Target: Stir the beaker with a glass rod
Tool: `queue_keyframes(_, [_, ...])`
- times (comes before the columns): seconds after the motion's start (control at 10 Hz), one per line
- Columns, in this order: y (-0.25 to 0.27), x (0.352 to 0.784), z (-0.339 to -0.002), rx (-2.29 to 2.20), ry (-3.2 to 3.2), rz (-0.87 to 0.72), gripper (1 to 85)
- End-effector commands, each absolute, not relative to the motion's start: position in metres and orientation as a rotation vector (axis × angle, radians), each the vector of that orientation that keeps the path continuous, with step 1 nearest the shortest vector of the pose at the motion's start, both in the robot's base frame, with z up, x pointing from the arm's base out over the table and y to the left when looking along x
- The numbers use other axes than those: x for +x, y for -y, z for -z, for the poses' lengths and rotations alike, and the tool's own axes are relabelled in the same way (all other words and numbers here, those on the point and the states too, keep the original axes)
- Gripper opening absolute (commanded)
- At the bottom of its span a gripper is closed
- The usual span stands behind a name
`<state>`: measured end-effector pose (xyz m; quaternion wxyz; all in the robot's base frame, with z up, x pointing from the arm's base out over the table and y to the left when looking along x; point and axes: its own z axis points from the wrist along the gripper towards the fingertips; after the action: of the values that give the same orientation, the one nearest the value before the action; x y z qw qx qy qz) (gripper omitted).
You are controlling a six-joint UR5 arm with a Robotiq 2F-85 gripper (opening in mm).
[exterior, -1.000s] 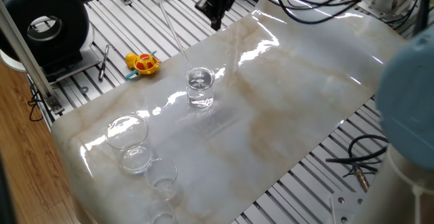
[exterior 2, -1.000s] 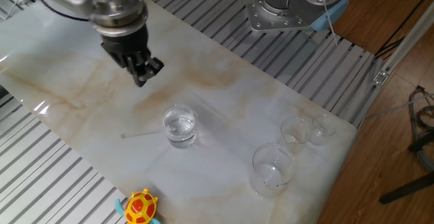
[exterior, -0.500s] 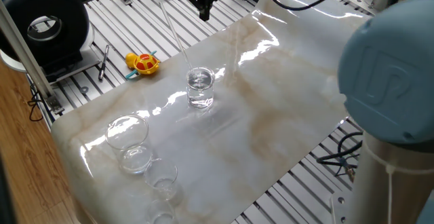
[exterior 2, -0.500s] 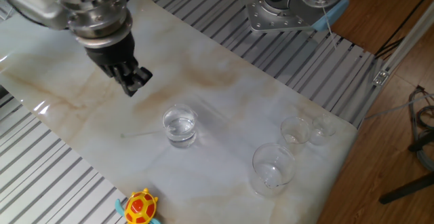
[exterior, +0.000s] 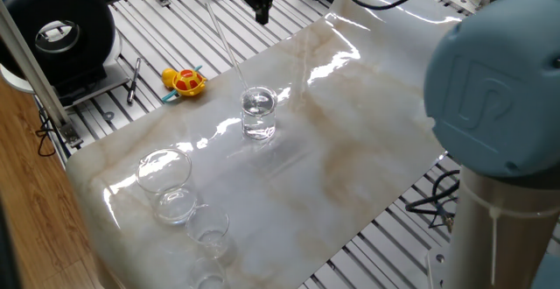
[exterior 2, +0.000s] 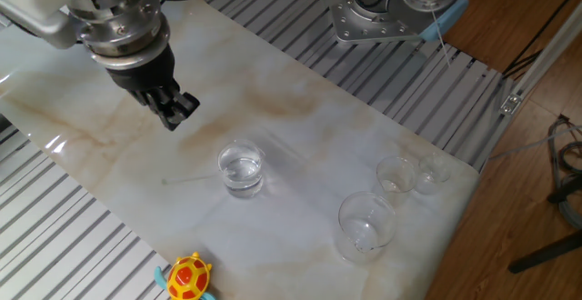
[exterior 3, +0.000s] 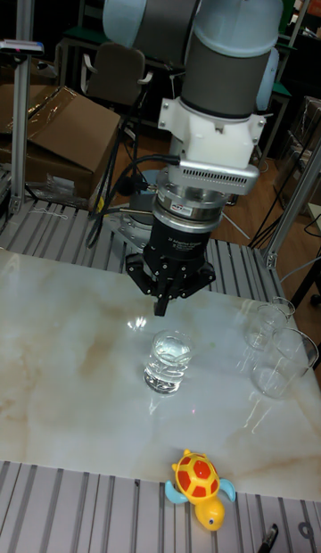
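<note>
The beaker (exterior: 259, 114) (exterior 2: 241, 169) (exterior 3: 168, 361) stands upright on the marble sheet, with clear liquid inside. The glass rod (exterior: 226, 44) leans in it, slanting up and to the left; in the other fixed view only a faint line (exterior 2: 193, 178) shows left of the beaker. My gripper (exterior: 262, 13) (exterior 2: 174, 117) (exterior 3: 160, 309) hangs above the sheet behind the beaker, apart from both beaker and rod. Its fingers point down, look pressed together and hold nothing.
A yellow toy turtle (exterior: 185, 81) (exterior 2: 188, 277) (exterior 3: 201, 482) lies on the slatted table. A wider rounded glass vessel (exterior: 164, 171) (exterior 2: 366, 223) and small cups (exterior: 210, 228) (exterior 2: 396, 173) stand at one end of the sheet. A black round device (exterior: 61, 31) and my arm's base (exterior 2: 391, 9) flank the sheet.
My gripper has shifted across the sheet toward the toy turtle's side, farther from the beaker. Beaker and rod have not moved.
</note>
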<state>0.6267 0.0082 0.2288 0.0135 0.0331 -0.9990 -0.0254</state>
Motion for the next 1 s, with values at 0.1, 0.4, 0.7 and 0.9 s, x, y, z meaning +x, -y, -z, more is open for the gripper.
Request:
queue_keyframes(0.1, [-0.041,0.651,-0.242,0.062,3.085,0.105,1.0])
queue_keyframes(0.4, [-0.043,0.653,-0.242,0.084,3.090,0.115,1.0])
queue_keyframes(0.7, [-0.038,0.652,-0.242,0.121,3.091,0.094,1.0])
queue_keyframes(0.9, [-0.015,0.643,-0.235,0.208,3.089,0.065,1.0])
